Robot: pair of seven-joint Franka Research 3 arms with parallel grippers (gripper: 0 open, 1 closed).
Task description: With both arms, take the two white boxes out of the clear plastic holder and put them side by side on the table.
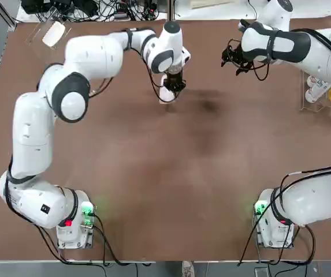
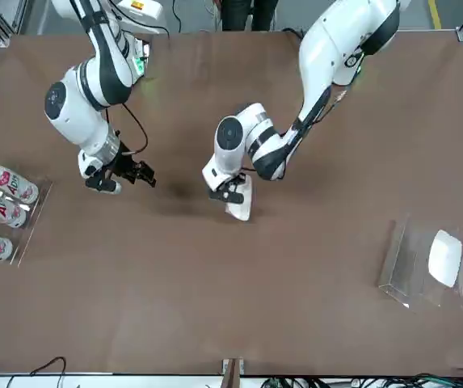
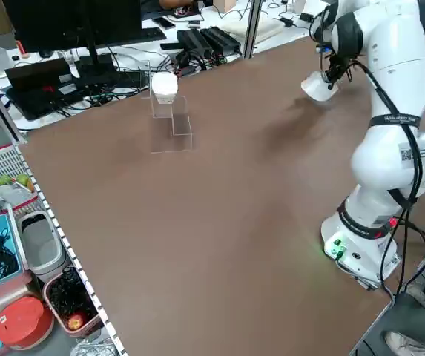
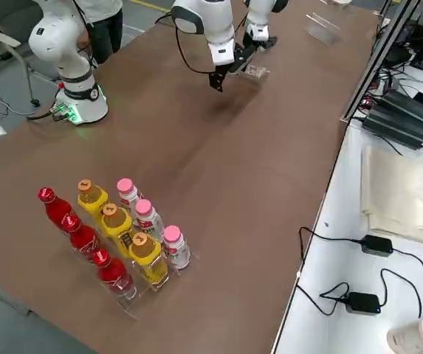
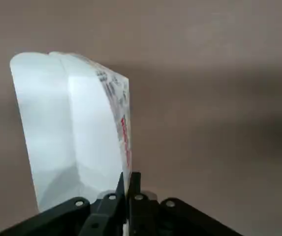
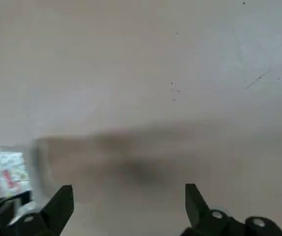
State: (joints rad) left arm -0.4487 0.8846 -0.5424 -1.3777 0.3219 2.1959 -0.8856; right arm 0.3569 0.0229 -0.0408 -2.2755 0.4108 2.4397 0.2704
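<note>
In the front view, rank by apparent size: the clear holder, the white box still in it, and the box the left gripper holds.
1. clear plastic holder, largest.
2. white box in the holder.
3. held box, partly hidden by the left gripper, so the order of the two boxes is unsure.

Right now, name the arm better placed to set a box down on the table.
Left. The left gripper is shut on a white box low over the table near its middle. The right gripper hovers open and empty; the other box sits in the clear holder.
</note>
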